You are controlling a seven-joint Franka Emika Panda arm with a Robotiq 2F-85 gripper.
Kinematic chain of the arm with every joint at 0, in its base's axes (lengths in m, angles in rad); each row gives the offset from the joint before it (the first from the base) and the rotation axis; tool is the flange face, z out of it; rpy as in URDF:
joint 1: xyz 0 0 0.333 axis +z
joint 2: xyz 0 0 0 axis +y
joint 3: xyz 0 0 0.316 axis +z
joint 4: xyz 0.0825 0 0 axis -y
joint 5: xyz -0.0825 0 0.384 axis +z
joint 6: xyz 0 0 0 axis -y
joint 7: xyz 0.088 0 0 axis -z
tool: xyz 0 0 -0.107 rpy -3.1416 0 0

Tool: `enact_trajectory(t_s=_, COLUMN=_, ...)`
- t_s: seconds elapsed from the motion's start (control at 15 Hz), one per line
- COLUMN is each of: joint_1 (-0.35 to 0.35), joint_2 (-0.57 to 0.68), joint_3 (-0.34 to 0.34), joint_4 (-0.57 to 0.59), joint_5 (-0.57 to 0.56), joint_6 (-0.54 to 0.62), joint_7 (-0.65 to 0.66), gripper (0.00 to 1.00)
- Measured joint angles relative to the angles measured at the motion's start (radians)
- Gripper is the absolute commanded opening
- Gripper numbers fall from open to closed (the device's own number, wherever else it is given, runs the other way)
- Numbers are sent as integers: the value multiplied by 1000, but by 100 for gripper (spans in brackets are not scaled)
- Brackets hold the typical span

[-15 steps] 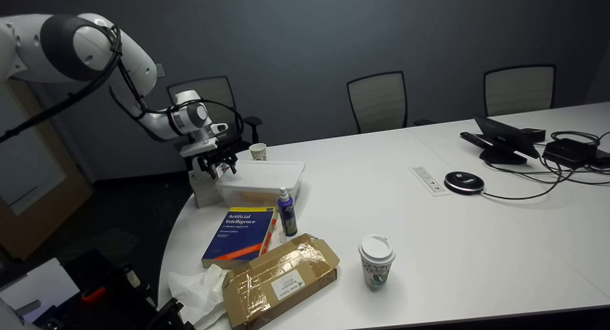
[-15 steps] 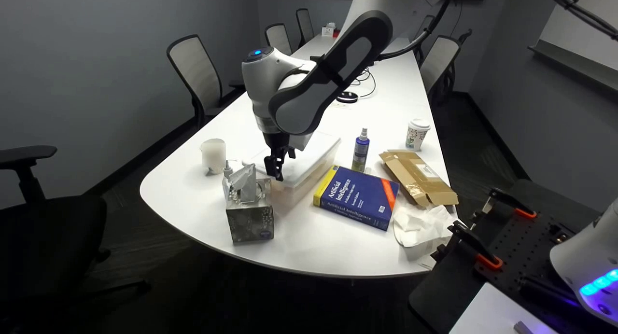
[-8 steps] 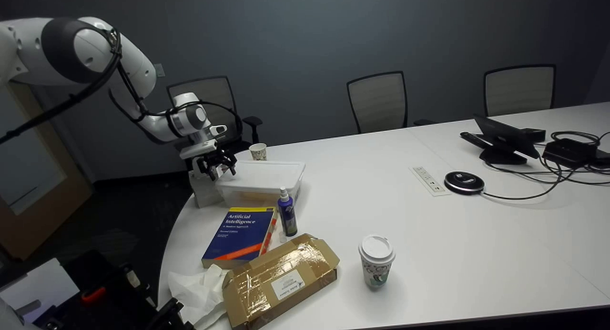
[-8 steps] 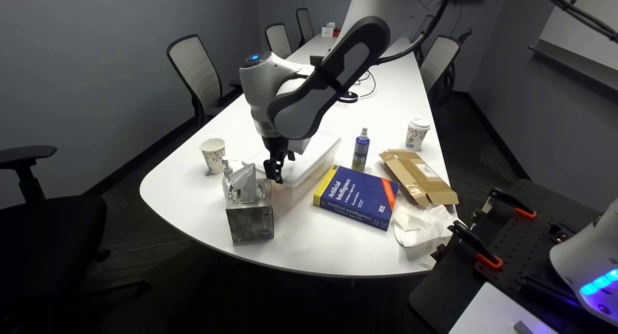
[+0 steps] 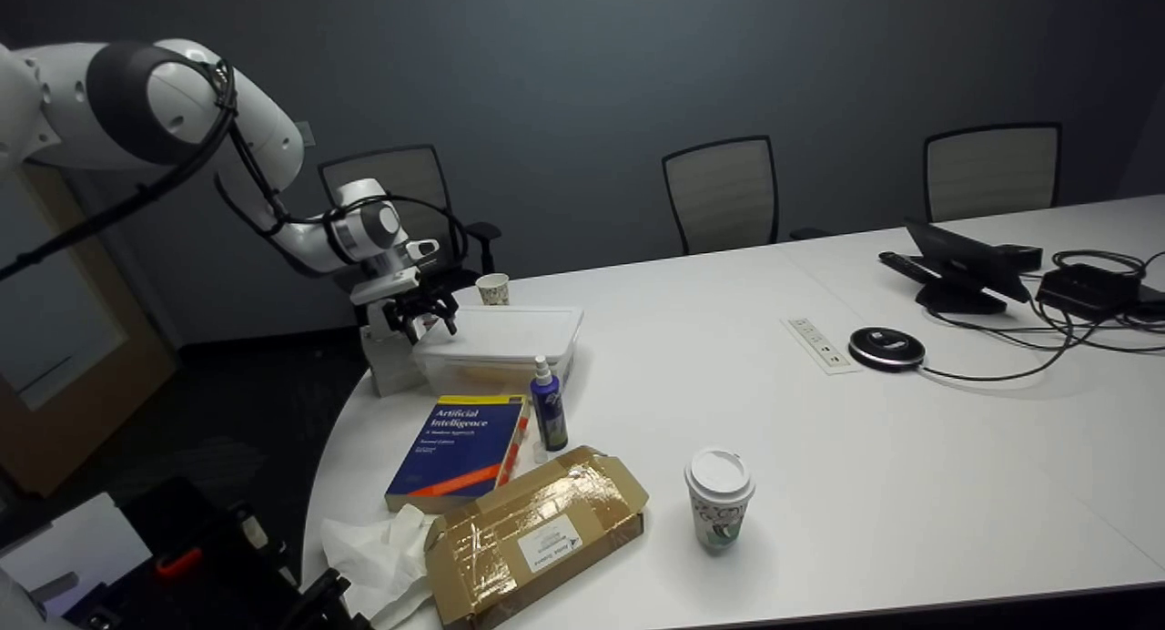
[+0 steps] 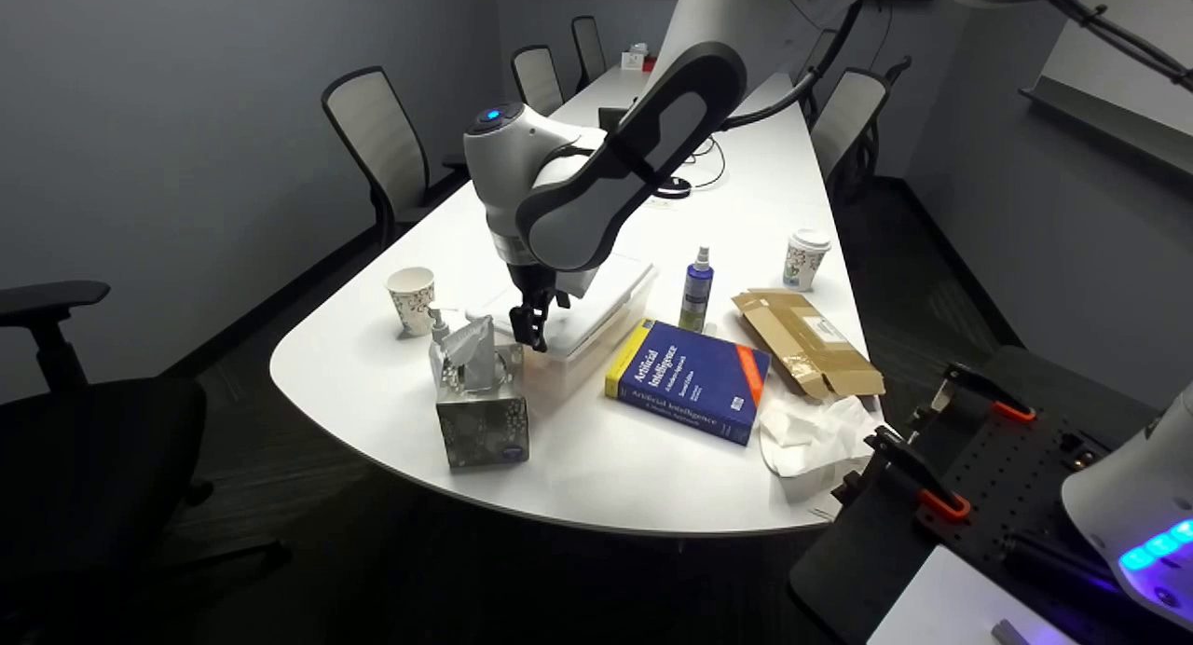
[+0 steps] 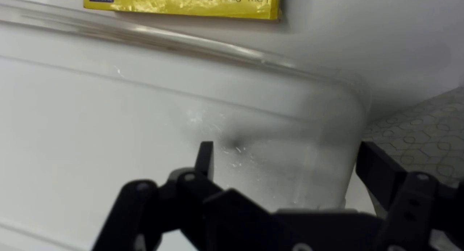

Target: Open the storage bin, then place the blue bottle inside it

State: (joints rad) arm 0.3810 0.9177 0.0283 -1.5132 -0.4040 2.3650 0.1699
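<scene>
You have the bin [image 5: 482, 375] with its lid [image 5: 519, 328] on, the bottle [image 5: 550, 411] upright outside its long side, your gripper [image 7: 285, 149] spread across the bin's end edge, the book [image 6: 685, 379] near that long side and the tissue box [image 6: 485, 431] by the end.

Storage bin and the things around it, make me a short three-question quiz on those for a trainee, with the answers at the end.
1. True or false: the lid lies on top of the storage bin.

2. Which of these is nearest the blue bottle?
a) tissue box
b) book
c) lidded cup

3. Fill in: in the wrist view, the gripper is ____ (open or shut).

Key: 1. true; 2. b; 3. open, the lid showing through the gap.
</scene>
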Motion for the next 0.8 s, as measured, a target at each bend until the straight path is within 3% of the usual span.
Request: enact_trajectory(t_s=0.8, joint_1=16, joint_2=19, joint_3=-72, joint_4=42, joint_5=0, joint_6=0, joint_7=72, gripper=100)
